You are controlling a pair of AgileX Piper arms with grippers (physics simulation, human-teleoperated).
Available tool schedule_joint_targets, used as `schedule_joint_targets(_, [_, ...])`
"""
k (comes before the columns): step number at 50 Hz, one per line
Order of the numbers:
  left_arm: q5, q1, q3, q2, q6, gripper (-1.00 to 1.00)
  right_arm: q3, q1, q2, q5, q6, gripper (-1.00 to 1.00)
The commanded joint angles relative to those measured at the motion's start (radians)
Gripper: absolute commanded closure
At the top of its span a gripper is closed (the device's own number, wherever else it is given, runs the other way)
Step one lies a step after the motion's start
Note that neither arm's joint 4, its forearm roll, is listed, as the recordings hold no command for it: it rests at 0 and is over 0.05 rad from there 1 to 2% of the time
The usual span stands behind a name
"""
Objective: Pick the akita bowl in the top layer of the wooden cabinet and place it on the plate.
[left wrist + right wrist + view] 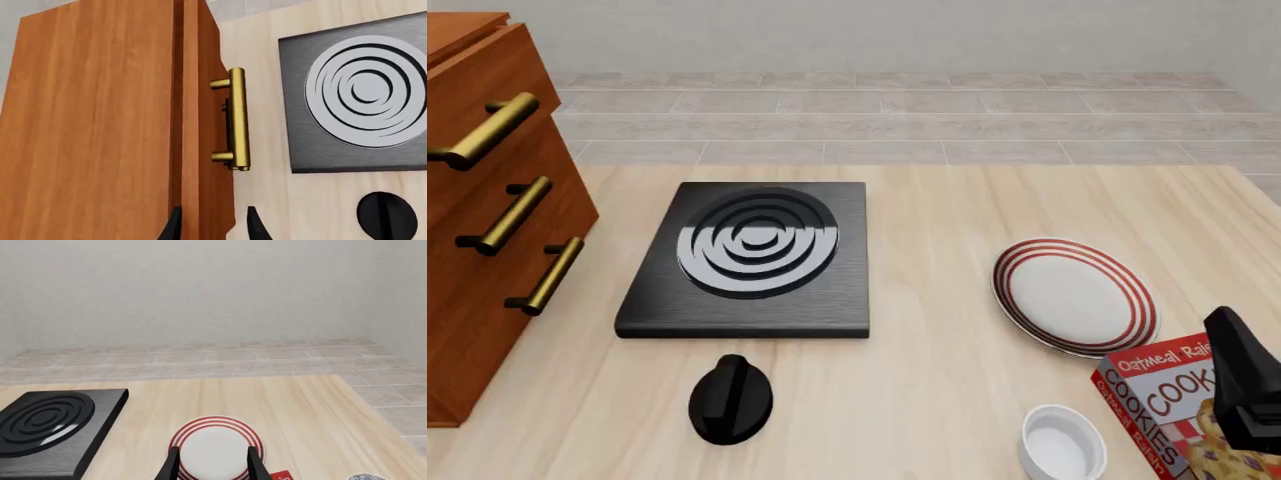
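Observation:
The wooden cabinet [481, 250] stands at the table's left edge, and all three drawers look pushed in. The top layer [193, 100] shows from above in the left wrist view, with its brass handle [239, 120] sticking out over the table. My left gripper [213, 227] hovers open over the cabinet's front upper edge, short of that handle and holding nothing. The akita bowl is hidden. The plate [1074, 297], white with red rings, lies at the right. My right gripper [213, 467] hangs open by the cookie box, short of the plate [215, 450].
A black stove [747, 255] sits mid-table with a black knob [731, 400] in front of it. A white ramekin [1061, 445] and a cookie box [1168, 400] lie near the right arm [1244, 390]. A grey-speckled sliver [365, 477] at the picture's edge is unidentifiable.

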Motion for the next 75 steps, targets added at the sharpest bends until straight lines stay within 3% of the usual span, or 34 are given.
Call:
schedule_joint_targets(1, [-0.037,0.043,0.056,0.013,0.017,-1.0,0.001,0.0,0.0,0.0,0.0,-1.0])
schedule_joint_targets(14, [-0.068,0.058,0.106,0.017,0.027,-1.0,0.0,0.001,0.0,0.001,0.0,-1.0])
schedule_joint_targets(25, [-0.047,-0.014,0.117,0.031,-0.064,-1.0,0.0,0.0,0.0,0.001,0.0,-1.0])
schedule_joint_targets(26, [-0.036,-0.04,0.117,0.036,-0.107,-1.0,0.0,0.0,0.0,0.001,0.0,-1.0])
schedule_joint_targets(28, [-0.044,-0.033,0.123,0.033,-0.09,-1.0,0.0,0.0,0.0,0.0,0.001,-1.0])
schedule_joint_targets(30, [-0.034,-0.06,0.126,0.038,-0.132,-1.0,0.0,-0.001,0.0,0.0,0.001,-1.0])
schedule_joint_targets(75, [-0.027,-0.214,0.129,0.071,-0.239,-1.0,-0.001,-0.005,0.0,0.0,0.006,-1.0])
